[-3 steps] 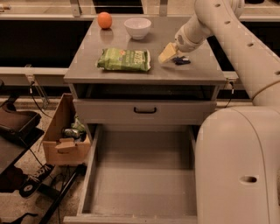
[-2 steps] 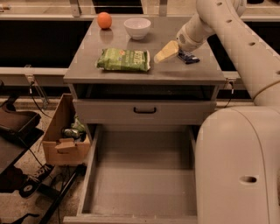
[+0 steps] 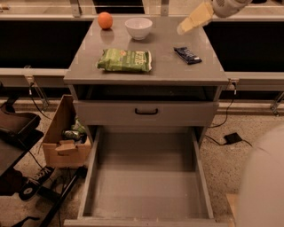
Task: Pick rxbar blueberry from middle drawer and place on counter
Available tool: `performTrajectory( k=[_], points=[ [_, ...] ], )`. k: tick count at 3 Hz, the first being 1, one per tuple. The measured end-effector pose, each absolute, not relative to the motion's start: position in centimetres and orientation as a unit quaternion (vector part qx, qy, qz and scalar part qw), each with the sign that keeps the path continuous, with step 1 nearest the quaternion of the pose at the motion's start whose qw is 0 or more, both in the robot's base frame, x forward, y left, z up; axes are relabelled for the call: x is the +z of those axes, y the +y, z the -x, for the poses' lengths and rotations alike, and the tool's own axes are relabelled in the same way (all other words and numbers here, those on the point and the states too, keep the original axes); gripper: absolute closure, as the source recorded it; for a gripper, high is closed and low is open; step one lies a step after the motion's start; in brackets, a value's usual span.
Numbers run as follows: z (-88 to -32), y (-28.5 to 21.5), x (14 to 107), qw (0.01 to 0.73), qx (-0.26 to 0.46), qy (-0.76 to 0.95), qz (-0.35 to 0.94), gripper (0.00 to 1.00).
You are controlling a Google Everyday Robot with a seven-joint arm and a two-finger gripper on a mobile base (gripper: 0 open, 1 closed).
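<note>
Pale yellow tool (image 3: 184,27), top right, on white arm (image 3: 228,5).

Cropped at top edge, blurred, over flat grey counter's (image 3: 164,66) right rear: pale cream gripper (image 3: 191,20). Illegible: white print on dark blue rxbar blueberry (image 3: 187,55).

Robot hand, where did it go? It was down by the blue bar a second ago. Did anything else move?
The gripper has lifted up and back from the rxbar blueberry, which now lies by itself on the counter, untouched. The green chip bag, the white bowl, the orange and the open middle drawer stayed as they were.
</note>
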State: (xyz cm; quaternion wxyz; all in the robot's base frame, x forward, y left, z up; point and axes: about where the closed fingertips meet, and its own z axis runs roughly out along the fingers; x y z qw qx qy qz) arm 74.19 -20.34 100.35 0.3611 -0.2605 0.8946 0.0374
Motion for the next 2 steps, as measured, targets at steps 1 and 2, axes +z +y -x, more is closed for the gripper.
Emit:
performTrajectory(
  k=[1,2],
  points=[
    [-66.6,-20.7,107.3,0.448,0.061,0.848,0.278,0.0],
    [-62.8,-21.3,107.8,0.49,0.083,0.838,0.225,0.0]
  ],
)
